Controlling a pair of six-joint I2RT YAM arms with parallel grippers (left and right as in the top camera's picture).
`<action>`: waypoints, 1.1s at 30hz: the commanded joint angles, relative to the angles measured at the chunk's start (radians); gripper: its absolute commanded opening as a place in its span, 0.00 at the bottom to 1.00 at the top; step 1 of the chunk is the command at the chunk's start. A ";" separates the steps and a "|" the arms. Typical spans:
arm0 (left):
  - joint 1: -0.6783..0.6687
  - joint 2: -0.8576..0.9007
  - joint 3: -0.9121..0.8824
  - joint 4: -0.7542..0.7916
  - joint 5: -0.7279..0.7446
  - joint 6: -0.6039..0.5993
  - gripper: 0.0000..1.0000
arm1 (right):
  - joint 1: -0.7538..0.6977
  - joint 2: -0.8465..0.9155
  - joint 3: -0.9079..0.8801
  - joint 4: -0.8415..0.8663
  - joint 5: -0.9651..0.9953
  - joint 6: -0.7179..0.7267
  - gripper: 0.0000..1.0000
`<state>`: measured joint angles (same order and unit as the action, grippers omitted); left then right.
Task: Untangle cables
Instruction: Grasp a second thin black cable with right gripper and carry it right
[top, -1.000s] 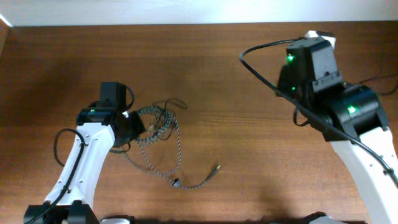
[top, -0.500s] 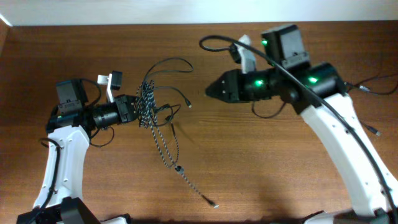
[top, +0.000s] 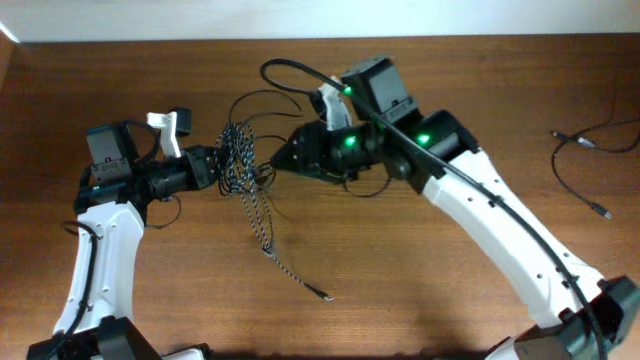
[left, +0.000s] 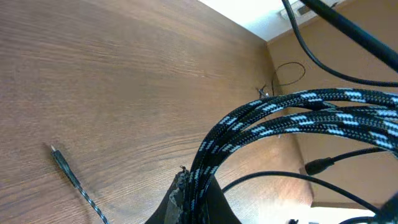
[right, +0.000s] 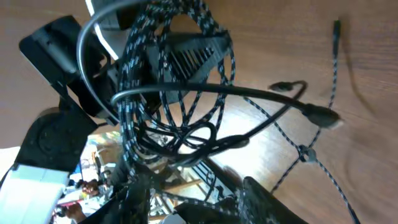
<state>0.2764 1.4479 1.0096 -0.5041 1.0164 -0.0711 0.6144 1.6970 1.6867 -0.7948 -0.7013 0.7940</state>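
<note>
The black-and-white speckled braided cable (top: 238, 160) is bunched in loops and held off the table by my left gripper (top: 212, 168), which is shut on it. The left wrist view shows the braid (left: 292, 112) clamped between the fingers (left: 194, 198). Its tail hangs down to a plug end (top: 327, 297) on the wood, also in the left wrist view (left: 62, 163). Thin black cables (top: 268, 100) loop through the bunch. My right gripper (top: 280, 162) is right beside the bunch, its open fingers (right: 193, 190) straddling braided and black strands (right: 168, 93).
Another thin black cable (top: 585, 150) with small plugs lies on the table at the far right. A thick black robot cord (top: 300, 72) arcs over the right arm. The table's far edge meets a pale wall at the top.
My right gripper has swung left across the table and now reaches into the bunch. The left gripper has lifted the bunch higher and moved it a little sideways. The dangling tail has shifted slightly.
</note>
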 joint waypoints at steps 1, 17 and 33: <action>-0.008 -0.001 0.005 0.006 0.137 0.000 0.00 | 0.056 0.013 0.011 0.015 0.130 0.104 0.45; 0.092 -0.001 0.005 -0.182 -0.301 -0.003 0.00 | 0.086 0.013 0.011 -0.590 1.075 -0.053 0.04; 0.128 -0.001 0.005 -0.221 -0.379 -0.003 0.00 | -0.084 -0.029 0.012 -0.577 1.106 -0.054 0.04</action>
<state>0.4007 1.4479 1.0111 -0.7185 0.6651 -0.0719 0.6716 1.7069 1.6981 -1.3602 0.3660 0.7372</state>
